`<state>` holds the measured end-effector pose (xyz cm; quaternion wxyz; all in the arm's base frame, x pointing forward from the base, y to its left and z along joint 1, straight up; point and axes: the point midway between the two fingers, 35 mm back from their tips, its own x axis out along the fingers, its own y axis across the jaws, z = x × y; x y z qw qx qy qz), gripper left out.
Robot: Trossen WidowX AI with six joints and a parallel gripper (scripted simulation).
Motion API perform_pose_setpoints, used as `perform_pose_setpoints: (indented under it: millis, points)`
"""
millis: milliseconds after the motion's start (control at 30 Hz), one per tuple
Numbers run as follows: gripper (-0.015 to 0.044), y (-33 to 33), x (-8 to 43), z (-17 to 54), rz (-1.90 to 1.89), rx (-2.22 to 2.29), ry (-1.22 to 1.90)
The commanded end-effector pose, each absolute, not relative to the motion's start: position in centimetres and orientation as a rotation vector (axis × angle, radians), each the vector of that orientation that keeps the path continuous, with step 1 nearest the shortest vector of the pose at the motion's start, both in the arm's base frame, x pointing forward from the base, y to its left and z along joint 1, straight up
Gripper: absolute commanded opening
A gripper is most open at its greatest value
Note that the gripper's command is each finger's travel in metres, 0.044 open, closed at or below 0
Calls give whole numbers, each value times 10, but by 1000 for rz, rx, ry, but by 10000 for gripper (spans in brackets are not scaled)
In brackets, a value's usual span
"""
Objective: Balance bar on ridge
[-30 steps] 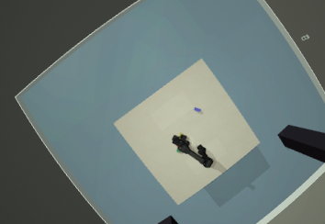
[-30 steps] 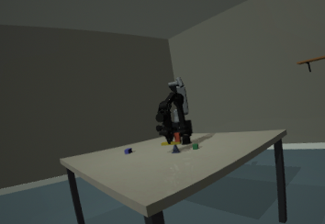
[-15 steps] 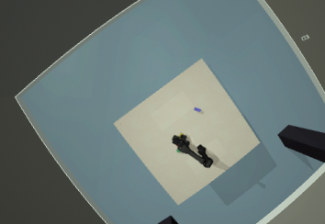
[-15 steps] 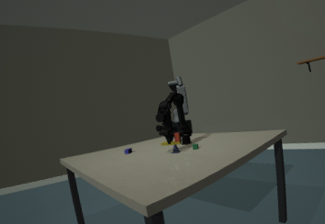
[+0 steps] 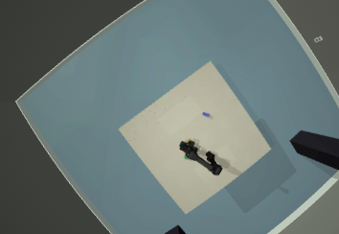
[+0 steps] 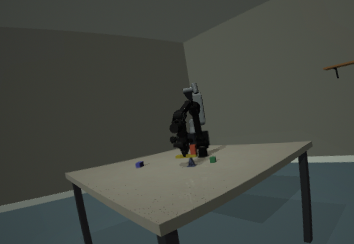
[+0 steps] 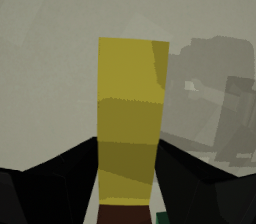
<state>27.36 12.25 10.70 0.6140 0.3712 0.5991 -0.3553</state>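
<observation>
Between the fingers of the black gripper (image 5: 187, 145) (image 6: 185, 154) (image 7: 128, 141), a flat yellow bar (image 5: 190, 141) (image 6: 178, 156) (image 7: 130, 120) is clamped, a pad on each long side. In the wrist view the bar runs up the middle, its far end reaching well past the fingertips; a dark red piece (image 7: 124, 215) shows at its lower end. From outside, an upright orange-red block (image 6: 193, 149) stands by the bar, and a small dark-blue peaked shape (image 6: 191, 162), probably the ridge, shows in front. I cannot tell whether the bar touches it or the pale table (image 5: 158, 141) (image 6: 225, 180) (image 7: 43, 80). A green cube (image 6: 213, 159) (image 7: 162, 218) sits near the peaked shape; a blue block (image 5: 206, 114) (image 6: 139, 164) lies well apart.
</observation>
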Motion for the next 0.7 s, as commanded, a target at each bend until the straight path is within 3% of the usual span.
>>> perform_pose_setpoints:
  millis: [0, 67, 667]
  points:
    - [131, 122, 274, 107, -819, 856, 1381]
    - [167, 122, 274, 107, -819, 856, 1381]
    - [168, 122, 274, 107, -819, 856, 1381]
